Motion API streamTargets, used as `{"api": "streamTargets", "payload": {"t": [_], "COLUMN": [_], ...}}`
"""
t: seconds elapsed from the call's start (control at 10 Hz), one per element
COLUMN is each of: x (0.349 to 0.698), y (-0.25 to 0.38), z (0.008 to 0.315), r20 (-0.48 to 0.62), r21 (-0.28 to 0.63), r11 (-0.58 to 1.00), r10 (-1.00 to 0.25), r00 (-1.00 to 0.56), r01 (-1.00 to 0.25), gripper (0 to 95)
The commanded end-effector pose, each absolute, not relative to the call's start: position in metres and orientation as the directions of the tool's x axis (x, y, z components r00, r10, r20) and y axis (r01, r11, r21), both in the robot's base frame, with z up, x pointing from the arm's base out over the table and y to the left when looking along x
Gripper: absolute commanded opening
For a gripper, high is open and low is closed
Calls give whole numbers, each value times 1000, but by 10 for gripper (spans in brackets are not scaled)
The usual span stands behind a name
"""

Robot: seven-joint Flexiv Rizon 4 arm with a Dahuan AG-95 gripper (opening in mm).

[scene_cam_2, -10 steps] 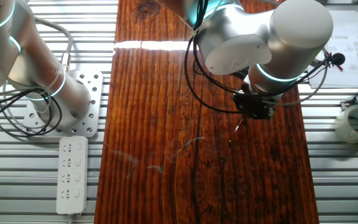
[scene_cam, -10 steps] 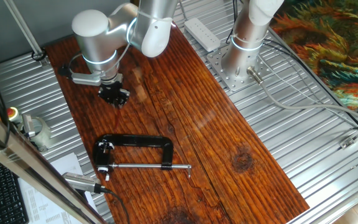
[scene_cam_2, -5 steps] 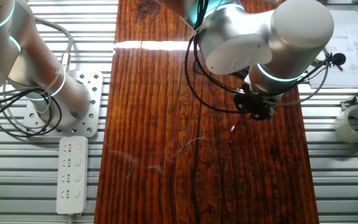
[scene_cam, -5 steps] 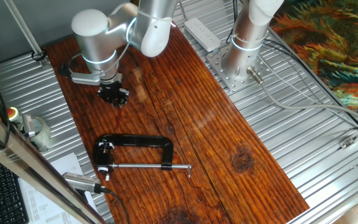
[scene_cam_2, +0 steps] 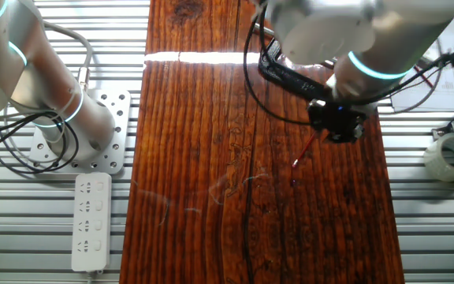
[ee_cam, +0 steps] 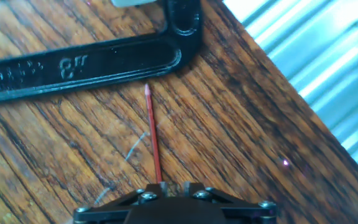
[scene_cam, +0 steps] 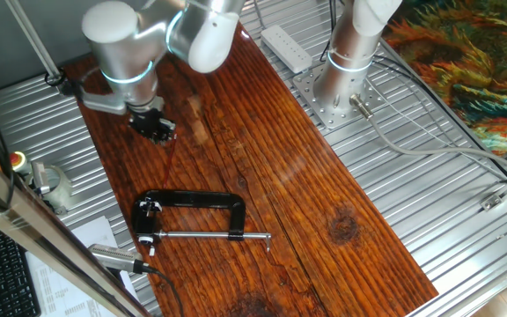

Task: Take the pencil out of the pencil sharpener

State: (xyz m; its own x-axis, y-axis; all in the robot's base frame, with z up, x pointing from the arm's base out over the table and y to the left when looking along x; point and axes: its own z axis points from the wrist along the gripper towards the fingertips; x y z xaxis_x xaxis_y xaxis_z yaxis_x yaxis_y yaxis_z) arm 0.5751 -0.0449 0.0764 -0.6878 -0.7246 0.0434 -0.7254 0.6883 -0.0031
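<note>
The pencil (ee_cam: 153, 134) is a thin red stick with its sharp tip pointing at the black clamp (ee_cam: 86, 62). Its near end runs under my gripper (ee_cam: 175, 185), beside the left finger rather than in the gap. The fingers stand a little apart, with bare wood showing between them. In one fixed view the gripper (scene_cam: 154, 129) hangs over the board's back left, and the pencil (scene_cam: 172, 157) slants down from it. In the other fixed view the pencil (scene_cam_2: 304, 150) slants from the gripper (scene_cam_2: 336, 126) to the wood. I cannot make out a pencil sharpener.
The black C-clamp (scene_cam: 196, 201) with its silver screw rod lies on the wooden board (scene_cam: 324, 202) near the front. A second arm's base (scene_cam: 346, 53) and a power strip (scene_cam: 287, 48) stand at the back. A tape roll (scene_cam_2: 452, 154) sits beside the board.
The gripper has moved up and toward the board's back-left edge. Much more of the pencil now shows below it, while the pencil's tip stays at about the same spot.
</note>
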Motion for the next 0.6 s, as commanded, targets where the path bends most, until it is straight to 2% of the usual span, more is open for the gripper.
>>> {"api": "streamTargets", "payload": {"t": [0.1, 0.3, 0.6], "x": [588, 593, 593], "y": [-53, -71, -92], "z": [108, 133, 151], "r20": [50, 59, 58], "r21": [-19, -25, -25], "r11": [854, 955, 996], "r10": [-518, -295, -88], "r00": [-854, -954, -994], "r01": [-520, -296, -89], "gripper": [0, 0, 0]}}
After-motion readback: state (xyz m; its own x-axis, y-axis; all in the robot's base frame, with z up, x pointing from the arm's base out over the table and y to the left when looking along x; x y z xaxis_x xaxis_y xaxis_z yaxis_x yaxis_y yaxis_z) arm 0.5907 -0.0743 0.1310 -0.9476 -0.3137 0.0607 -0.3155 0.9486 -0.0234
